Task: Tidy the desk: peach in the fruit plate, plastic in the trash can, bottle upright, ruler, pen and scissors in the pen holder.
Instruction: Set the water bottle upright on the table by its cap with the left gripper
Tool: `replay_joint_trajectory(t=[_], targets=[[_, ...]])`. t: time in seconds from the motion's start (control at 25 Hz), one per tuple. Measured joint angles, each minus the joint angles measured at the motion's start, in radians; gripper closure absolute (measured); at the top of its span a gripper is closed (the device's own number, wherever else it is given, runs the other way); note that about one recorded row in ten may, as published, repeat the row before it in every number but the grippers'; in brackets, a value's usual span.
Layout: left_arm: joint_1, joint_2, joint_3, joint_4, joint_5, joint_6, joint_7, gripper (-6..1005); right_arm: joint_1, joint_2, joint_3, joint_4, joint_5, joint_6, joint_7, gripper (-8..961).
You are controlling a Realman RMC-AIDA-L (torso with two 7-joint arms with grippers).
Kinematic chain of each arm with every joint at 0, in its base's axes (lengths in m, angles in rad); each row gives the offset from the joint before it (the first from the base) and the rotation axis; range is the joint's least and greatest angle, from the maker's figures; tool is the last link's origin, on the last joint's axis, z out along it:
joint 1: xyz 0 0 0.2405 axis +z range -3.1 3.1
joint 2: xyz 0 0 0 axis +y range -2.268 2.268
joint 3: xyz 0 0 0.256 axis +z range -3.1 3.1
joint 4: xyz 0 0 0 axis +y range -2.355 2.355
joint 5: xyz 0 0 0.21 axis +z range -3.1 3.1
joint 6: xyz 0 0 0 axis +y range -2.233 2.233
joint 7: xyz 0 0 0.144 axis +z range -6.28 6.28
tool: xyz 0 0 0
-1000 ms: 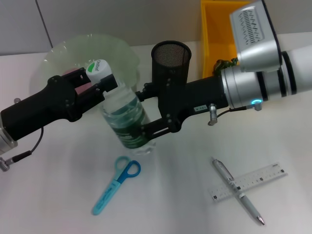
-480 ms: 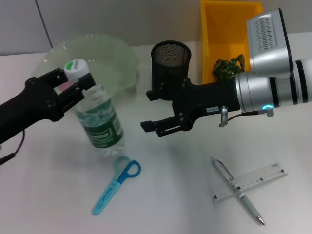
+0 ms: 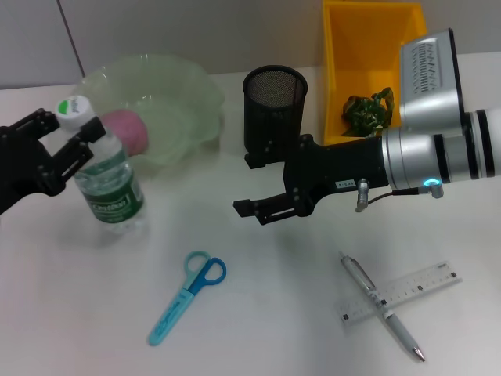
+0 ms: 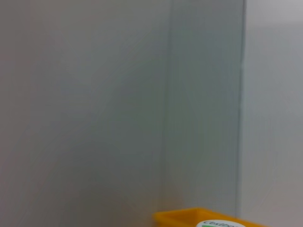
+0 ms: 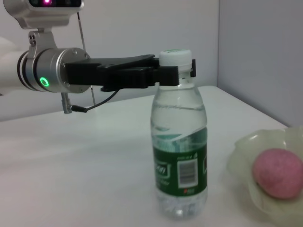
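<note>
The clear water bottle point(image 3: 111, 184) with a green label is held nearly upright just over the table at the left, seen too in the right wrist view point(image 5: 180, 156). My left gripper point(image 3: 64, 135) is shut on its neck just under the white cap point(image 5: 175, 56). My right gripper point(image 3: 255, 188) is open and empty in front of the black mesh pen holder point(image 3: 274, 98). The pink peach point(image 3: 123, 129) lies in the pale green fruit plate point(image 3: 176, 86). The blue scissors point(image 3: 188, 296), the pen point(image 3: 383, 307) and the clear ruler point(image 3: 401, 291) lie on the table.
The yellow trash can point(image 3: 368, 43) stands at the back right with crumpled green plastic point(image 3: 364, 110) inside. The pen lies crossed over the ruler at the front right. The left wrist view shows mostly grey wall and the can's rim point(image 4: 189, 217).
My left gripper has carried the bottle leftward and turned it nearly upright. My right gripper has let go of the bottle and drawn back to the right.
</note>
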Motion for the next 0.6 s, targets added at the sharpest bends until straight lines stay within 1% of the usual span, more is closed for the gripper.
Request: replay_joint_trajectory(t=[0.12,0.2,0.32,0.6], targets=[[0.004,-0.005,-0.048,-0.018,-0.002,-0.07,0.053,558,-0.008,0.0,-0.001,0.003,-0.001,0.003,-0.009,133],[0.004,-0.005,-0.048,-0.018,-0.002,-0.07,0.053,558,-0.009,0.001,-0.001,0.003,-0.001,0.004,-0.012,133],[0.005,-0.006,-0.066,-0.044,-0.016,-0.114,0.099,558,-0.012,0.001,-0.002,0.008,0.003,0.004,-0.018,133],[0.005,-0.006,-0.067,-0.051,-0.026,-0.127,0.129,563,-0.012,0.002,-0.002,0.014,0.003,0.004,-0.021,133]])
